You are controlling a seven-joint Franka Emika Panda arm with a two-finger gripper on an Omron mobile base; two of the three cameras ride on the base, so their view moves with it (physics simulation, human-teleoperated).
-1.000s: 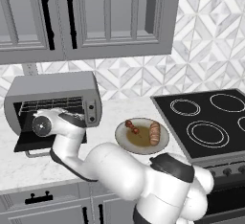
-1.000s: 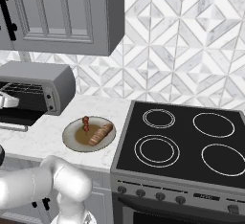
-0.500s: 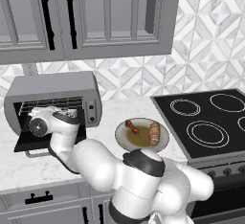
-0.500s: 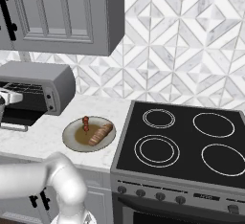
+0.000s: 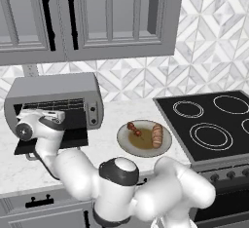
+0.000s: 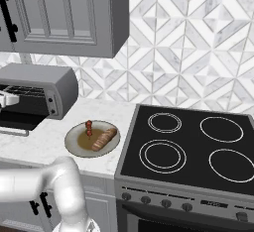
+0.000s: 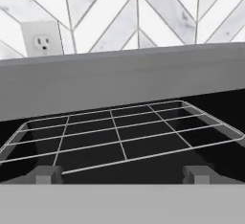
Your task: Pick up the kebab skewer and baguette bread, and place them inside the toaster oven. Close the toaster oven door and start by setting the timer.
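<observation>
The arm [image 5: 48, 134] hides part of the toaster oven door [image 5: 73, 137].

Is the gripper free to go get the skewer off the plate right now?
Probably yes: the gripper is open at the toaster oven, and the skewer lies uncovered on the plate beside the bread.

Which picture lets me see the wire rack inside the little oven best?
The hand view: the wire rack stretches across it close up, bars and frame clear, nothing on it. In the left base view the rack is a thin strip in the toaster oven mouth. In the right base view it is a sliver at the edge.
</observation>
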